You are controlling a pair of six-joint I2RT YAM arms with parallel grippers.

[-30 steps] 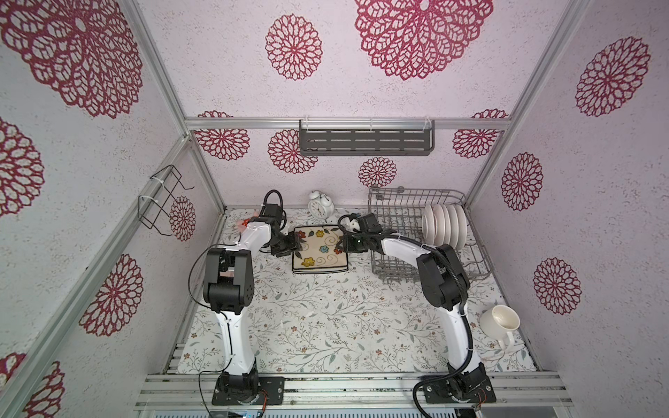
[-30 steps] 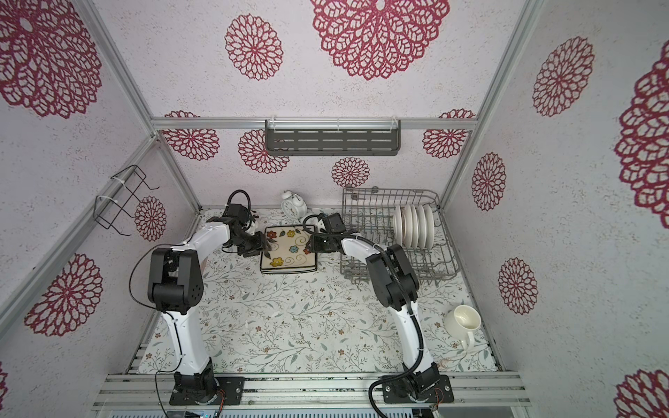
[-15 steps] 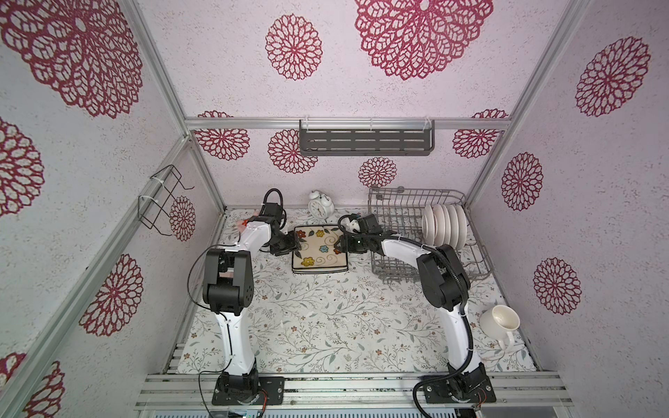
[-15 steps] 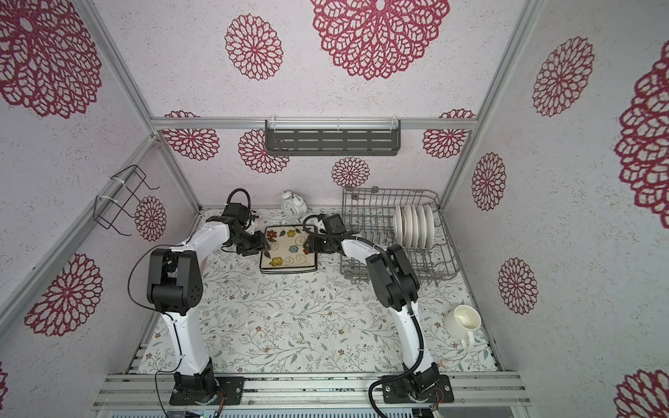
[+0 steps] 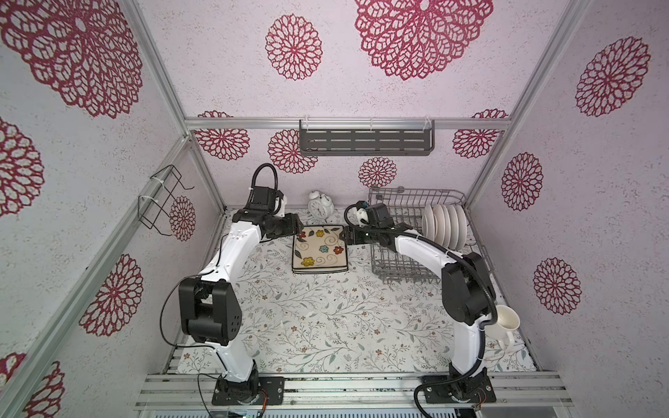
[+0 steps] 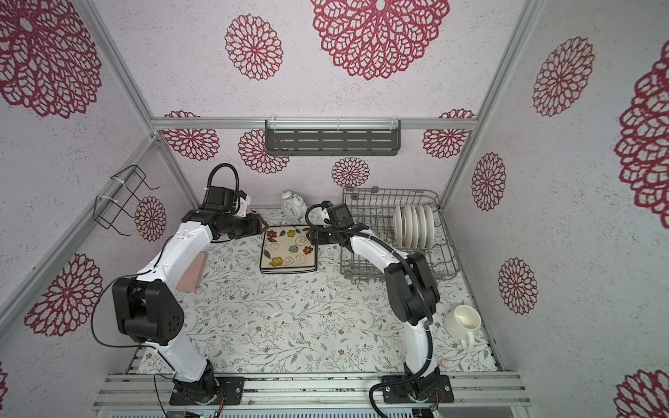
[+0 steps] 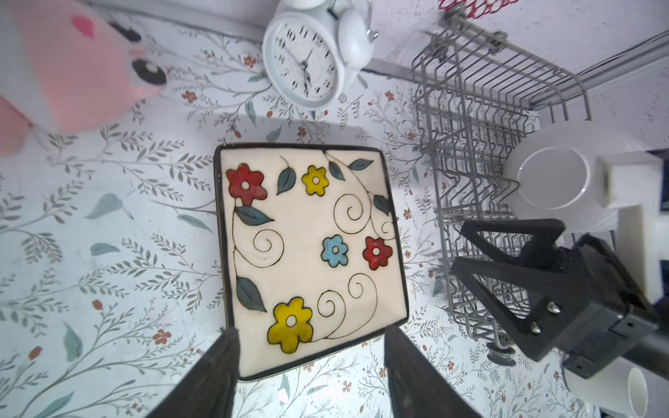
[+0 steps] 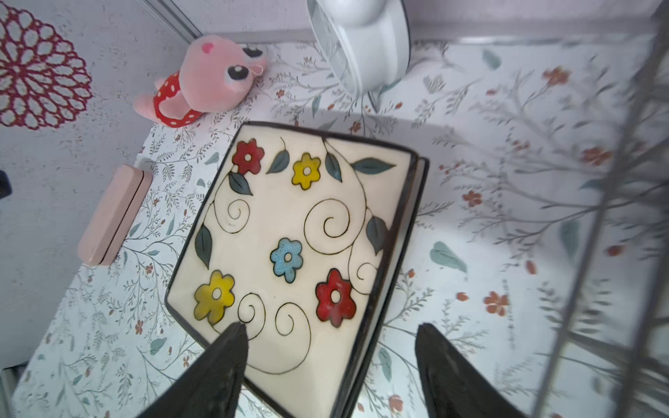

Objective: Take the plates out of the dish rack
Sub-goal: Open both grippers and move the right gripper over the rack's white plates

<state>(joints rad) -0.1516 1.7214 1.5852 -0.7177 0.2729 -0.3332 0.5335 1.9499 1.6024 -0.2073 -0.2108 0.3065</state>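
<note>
Right tool (image 8: 331, 325) spread; lower plate (image 8: 419, 177) mostly hidden.

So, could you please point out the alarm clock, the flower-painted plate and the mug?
alarm clock (image 7: 303, 61): left wrist view, on its dial.
flower-painted plate (image 8: 275, 210): right wrist view, cream centre.
mug (image 6: 462, 320): a top view, inside its bowl.

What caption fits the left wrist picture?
Open left hand at a flowery square plate, near a white clock and grey dish rack.

On my feed: pale walls (image 5: 217, 72) with big red flower prints, dark slotted shelf (image 5: 365, 142) on the back wall, leafy-patterned tabletop (image 5: 325, 318), even light.
</note>
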